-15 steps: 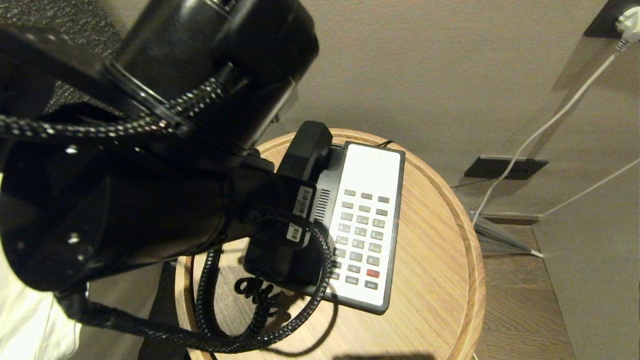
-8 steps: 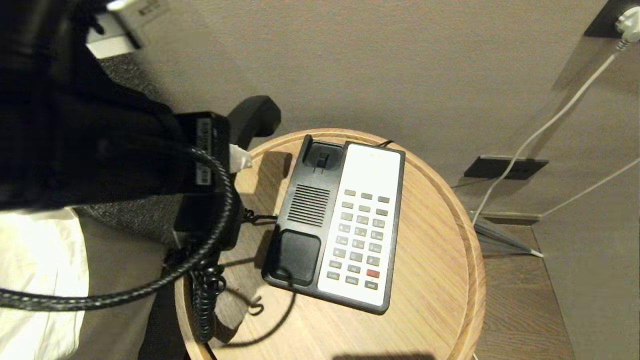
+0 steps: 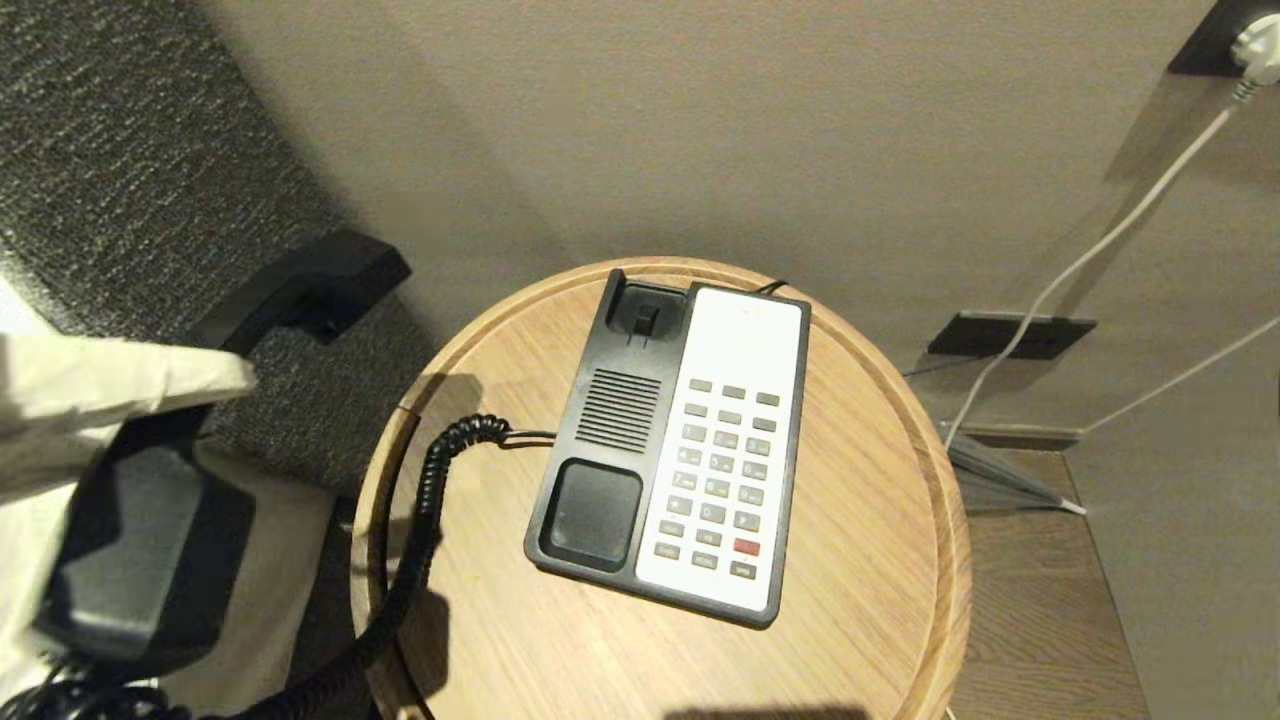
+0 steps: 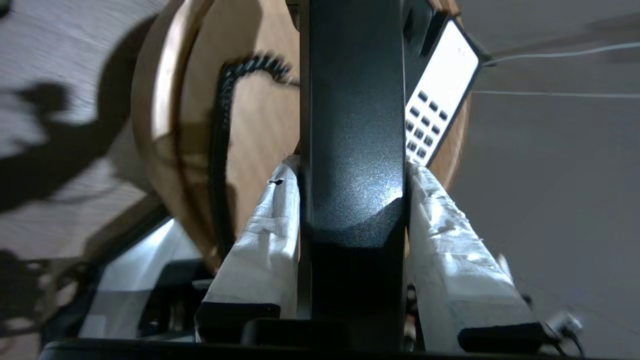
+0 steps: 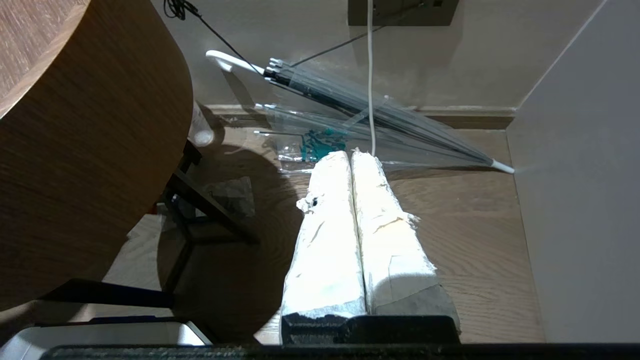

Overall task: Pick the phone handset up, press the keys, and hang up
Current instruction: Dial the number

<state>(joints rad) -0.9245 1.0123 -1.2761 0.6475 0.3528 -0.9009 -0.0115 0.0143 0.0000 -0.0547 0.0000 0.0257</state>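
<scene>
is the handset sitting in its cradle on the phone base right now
No, the phone handset is off to the left of the table, clamped in the left pincer, and the phone base cradle is empty.

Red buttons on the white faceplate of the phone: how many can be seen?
1. The single red rectangular button sits in the right column of the grey rectangular keys, one row above the lowest, in the head view. None looks hidden.
</scene>
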